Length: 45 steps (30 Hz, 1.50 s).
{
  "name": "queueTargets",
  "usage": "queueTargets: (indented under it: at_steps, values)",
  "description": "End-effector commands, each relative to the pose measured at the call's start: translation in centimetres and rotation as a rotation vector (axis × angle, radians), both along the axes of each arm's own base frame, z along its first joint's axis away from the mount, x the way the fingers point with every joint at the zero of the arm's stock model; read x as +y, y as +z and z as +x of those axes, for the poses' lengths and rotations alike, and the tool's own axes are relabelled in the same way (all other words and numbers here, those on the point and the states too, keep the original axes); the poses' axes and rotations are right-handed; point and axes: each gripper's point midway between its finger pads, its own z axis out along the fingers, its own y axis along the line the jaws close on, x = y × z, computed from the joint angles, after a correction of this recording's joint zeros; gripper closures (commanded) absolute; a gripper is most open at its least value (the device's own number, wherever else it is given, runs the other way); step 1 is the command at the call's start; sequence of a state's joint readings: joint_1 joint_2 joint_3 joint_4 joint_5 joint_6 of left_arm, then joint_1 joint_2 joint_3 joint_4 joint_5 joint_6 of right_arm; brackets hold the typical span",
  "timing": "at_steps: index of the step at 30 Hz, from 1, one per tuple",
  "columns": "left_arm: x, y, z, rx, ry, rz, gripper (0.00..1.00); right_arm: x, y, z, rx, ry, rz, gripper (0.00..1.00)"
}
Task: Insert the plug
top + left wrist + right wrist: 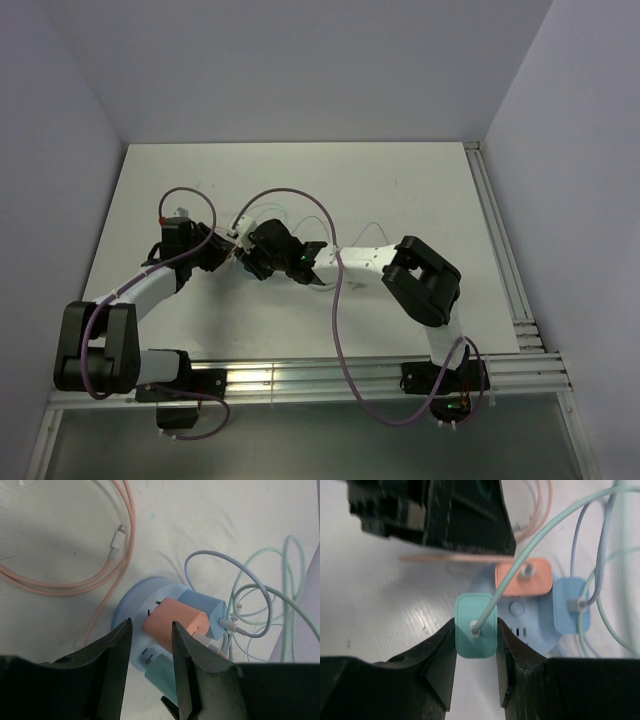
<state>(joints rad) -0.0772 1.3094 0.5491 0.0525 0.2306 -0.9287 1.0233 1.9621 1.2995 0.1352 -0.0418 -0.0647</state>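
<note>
A round light-blue power hub (520,615) lies on the white table, with an orange plug (524,577) and a blue plug (568,605) seated in it. My right gripper (476,623) is shut on a teal plug (476,625), both pads on its sides, at the hub's rim. In the left wrist view the teal plug (162,677) has its prongs at the slots in the hub (131,597). My left gripper (150,624) stands open just over the hub, next to the orange plug (172,620), gripping nothing. The two grippers meet left of mid-table (238,255).
A pink cable (100,580) loops on the table left of the hub, its loose connector (116,540) lying free. Teal and pale-blue cables (260,595) coil to the hub's right. One finger of the left gripper (495,535) hangs close above the orange plug.
</note>
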Motion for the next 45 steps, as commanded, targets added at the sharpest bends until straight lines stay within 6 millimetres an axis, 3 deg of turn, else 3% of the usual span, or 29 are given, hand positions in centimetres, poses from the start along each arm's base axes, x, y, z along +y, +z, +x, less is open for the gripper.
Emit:
queueTargets:
  at_steps: [1, 8, 19, 35, 39, 45]
  values:
    - [0.1, 0.3, 0.2, -0.011, -0.010, 0.016, 0.57, -1.0, -0.8, -0.9, 0.037, -0.007, -0.057, 1.00]
    - [0.1, 0.3, 0.1, -0.016, -0.007, 0.011, 0.56, -1.4, -1.5, -1.0, 0.049, -0.009, -0.075, 1.00]
    - [0.1, 0.2, 0.2, -0.013, -0.008, 0.012, 0.56, 0.2, 0.4, -0.1, 0.028, -0.016, -0.030, 1.00]
    - [0.1, 0.0, 0.0, -0.008, -0.007, 0.003, 0.56, 1.4, 1.4, 0.9, -0.010, -0.037, 0.033, 1.00]
    - [0.0, 0.0, -0.1, -0.008, -0.009, 0.001, 0.56, 1.6, 1.3, 1.2, -0.017, -0.040, 0.031, 1.00]
    - [0.2, 0.0, -0.1, -0.009, -0.005, 0.007, 0.56, 0.7, -0.4, 1.3, -0.010, -0.060, -0.026, 1.00]
